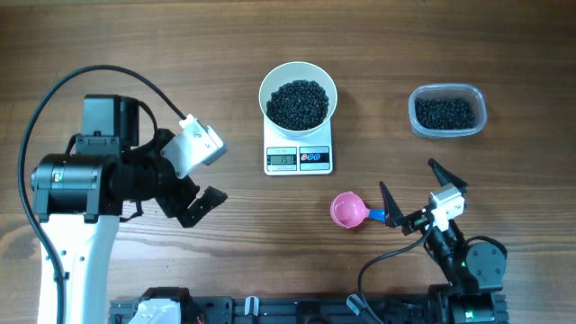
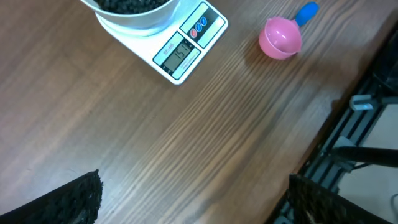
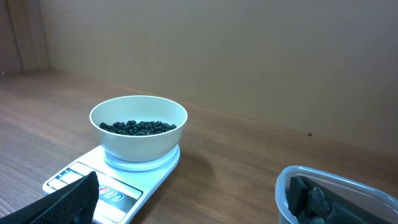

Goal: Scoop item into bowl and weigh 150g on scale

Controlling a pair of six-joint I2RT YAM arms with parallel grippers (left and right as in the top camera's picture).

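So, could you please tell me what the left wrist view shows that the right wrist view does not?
Only the left wrist view shows the pink scoop. Only the right wrist view shows the clear tub and the wall behind. Both show the white bowl of black beans sitting on the scale, on the wooden table.

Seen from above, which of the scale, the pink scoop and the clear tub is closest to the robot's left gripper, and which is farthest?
1. scale: mid-table, nearest the left gripper.
2. pink scoop: past the scale, over by the other arm.
3. clear tub: far right side of the table, plainly farthest.
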